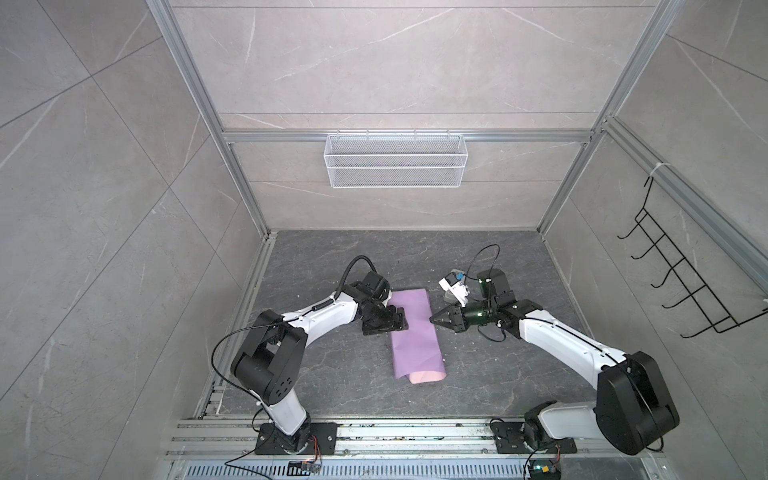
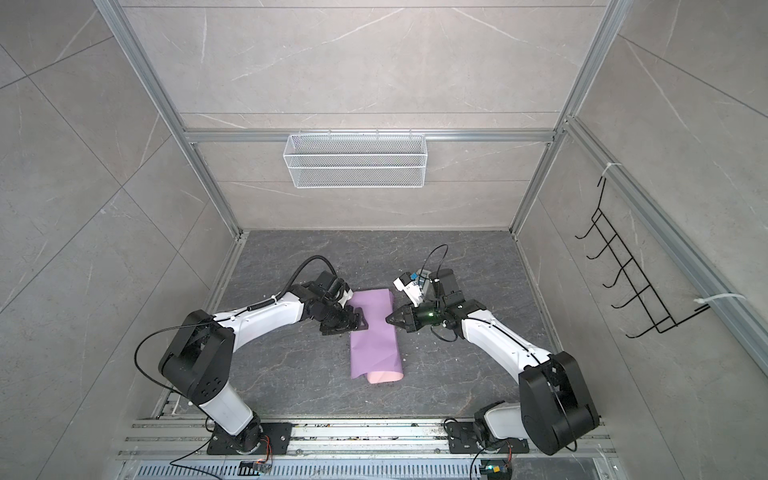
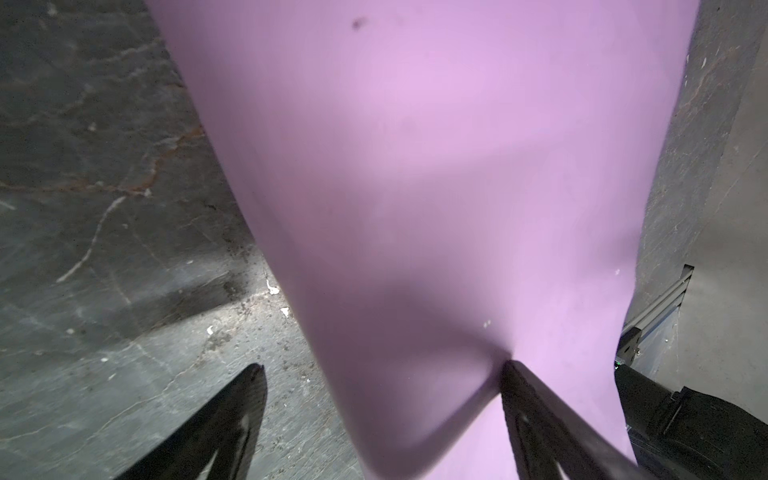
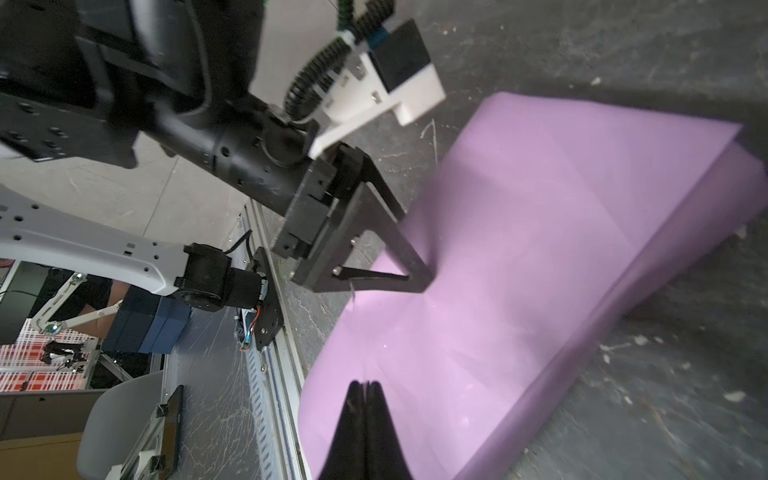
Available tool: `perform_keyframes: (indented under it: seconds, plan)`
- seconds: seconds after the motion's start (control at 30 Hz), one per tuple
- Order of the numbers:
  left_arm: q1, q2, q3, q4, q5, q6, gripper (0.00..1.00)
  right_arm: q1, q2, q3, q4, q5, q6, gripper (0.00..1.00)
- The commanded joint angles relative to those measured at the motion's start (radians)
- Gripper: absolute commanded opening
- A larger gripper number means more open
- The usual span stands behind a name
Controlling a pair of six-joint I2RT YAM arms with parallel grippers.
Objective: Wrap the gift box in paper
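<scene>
Both on folded lilac-purple paper sheet (image 1: 413, 332): my left tool (image 1: 400, 320), spread apart, pins it with one finger (image 3: 536, 399); my right tool (image 1: 432, 320), closed, noses opposite edge, not holding the fold, I reckon.

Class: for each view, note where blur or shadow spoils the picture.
Left wrist: the lilac purple paper sheet looks soft, with a dark shadow by the left claw. Right wrist: its folded edge blurs. Both top views: sharp, evenly lit.
</scene>
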Motion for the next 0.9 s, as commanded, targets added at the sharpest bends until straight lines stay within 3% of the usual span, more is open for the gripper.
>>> perform_keyframes:
  seconds: [0.0, 0.3, 0.67, 0.87]
  plan:
    - [-0.007, 0.065, -0.022, -0.067, -0.104, 0.023, 0.89, 0.018, -0.048, 0.018, 0.05, -0.048, -0.037, 0.0]
    - [-0.006, 0.067, -0.022, -0.068, -0.105, 0.023, 0.89, 0.027, -0.097, -0.005, 0.094, -0.086, -0.013, 0.0]
    - [-0.007, 0.068, -0.026, -0.066, -0.105, 0.026, 0.89, 0.027, -0.055, -0.114, 0.513, -0.168, 0.318, 0.0]
    - [-0.006, 0.073, -0.025, -0.063, -0.102, 0.024, 0.89, 0.029, -0.084, -0.138, 0.545, -0.124, 0.389, 0.0]
